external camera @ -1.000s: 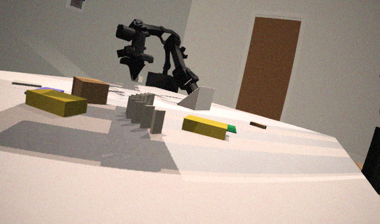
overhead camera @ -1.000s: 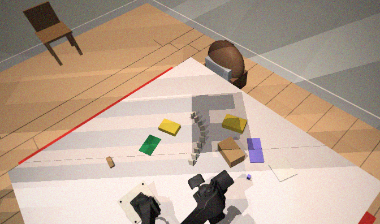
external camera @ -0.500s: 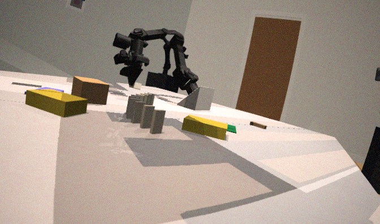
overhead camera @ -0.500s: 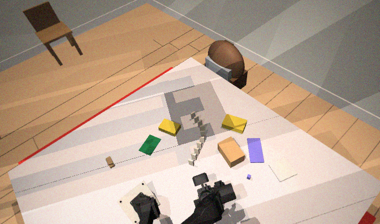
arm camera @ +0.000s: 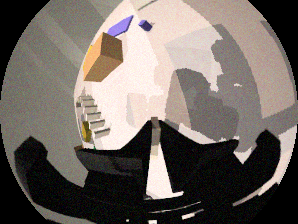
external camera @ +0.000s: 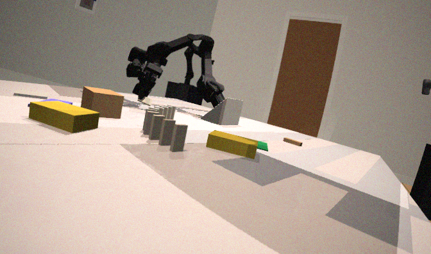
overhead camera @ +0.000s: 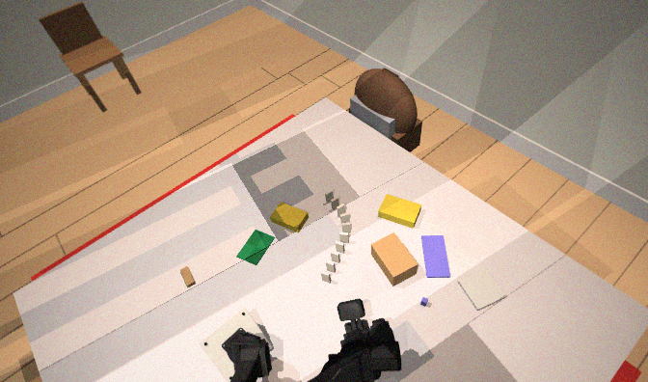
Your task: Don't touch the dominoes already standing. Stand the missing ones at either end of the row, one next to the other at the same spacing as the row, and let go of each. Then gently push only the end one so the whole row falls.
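A curved row of several pale dominoes [overhead camera: 344,237] [external camera: 179,138] [arm camera: 94,115] stands upright on the table. My gripper [external camera: 141,97] [arm camera: 154,123] is shut on a domino [external camera: 145,101] [arm camera: 155,124], which shows at the fingertips, looking tilted in the exterior view. The gripper is low, beyond the row's arm-side end in the exterior view, and apart from the row. In the top view the arm hides the fingertips and the held domino. Whether the held domino touches the table cannot be told.
An orange block [overhead camera: 392,259] [external camera: 101,103] [arm camera: 102,57], a purple sheet [overhead camera: 435,257] and a yellow block [overhead camera: 399,210] [external camera: 62,116] lie on one side of the row. Another yellow block [overhead camera: 288,217] [external camera: 231,143], a green sheet [overhead camera: 256,247] and a small brown block [overhead camera: 187,276] lie opposite.
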You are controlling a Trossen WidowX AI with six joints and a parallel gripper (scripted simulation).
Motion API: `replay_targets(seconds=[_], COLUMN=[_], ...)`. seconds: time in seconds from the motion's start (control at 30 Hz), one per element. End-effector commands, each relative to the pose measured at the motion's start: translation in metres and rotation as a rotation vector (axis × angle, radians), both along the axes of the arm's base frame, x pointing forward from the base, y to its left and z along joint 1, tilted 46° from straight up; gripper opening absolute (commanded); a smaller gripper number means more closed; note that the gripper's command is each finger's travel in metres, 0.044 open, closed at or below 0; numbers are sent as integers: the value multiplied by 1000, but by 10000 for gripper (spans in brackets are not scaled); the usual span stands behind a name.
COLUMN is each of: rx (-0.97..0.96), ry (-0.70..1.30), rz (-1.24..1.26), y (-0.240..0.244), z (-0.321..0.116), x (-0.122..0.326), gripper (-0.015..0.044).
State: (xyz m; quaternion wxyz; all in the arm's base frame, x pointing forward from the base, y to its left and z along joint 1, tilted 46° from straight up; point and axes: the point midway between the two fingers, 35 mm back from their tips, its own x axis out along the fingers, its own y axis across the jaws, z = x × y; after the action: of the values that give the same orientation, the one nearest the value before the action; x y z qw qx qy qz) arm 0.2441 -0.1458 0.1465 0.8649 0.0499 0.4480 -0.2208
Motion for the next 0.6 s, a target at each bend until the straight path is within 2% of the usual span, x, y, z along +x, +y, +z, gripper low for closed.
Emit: replay_targets(seconds=[0.0,0.57], rx=[-5,-131], ry=[-100,-415], rz=[36,176], y=[-6,-27], z=[3,25], x=[4,7], gripper=[22,22])
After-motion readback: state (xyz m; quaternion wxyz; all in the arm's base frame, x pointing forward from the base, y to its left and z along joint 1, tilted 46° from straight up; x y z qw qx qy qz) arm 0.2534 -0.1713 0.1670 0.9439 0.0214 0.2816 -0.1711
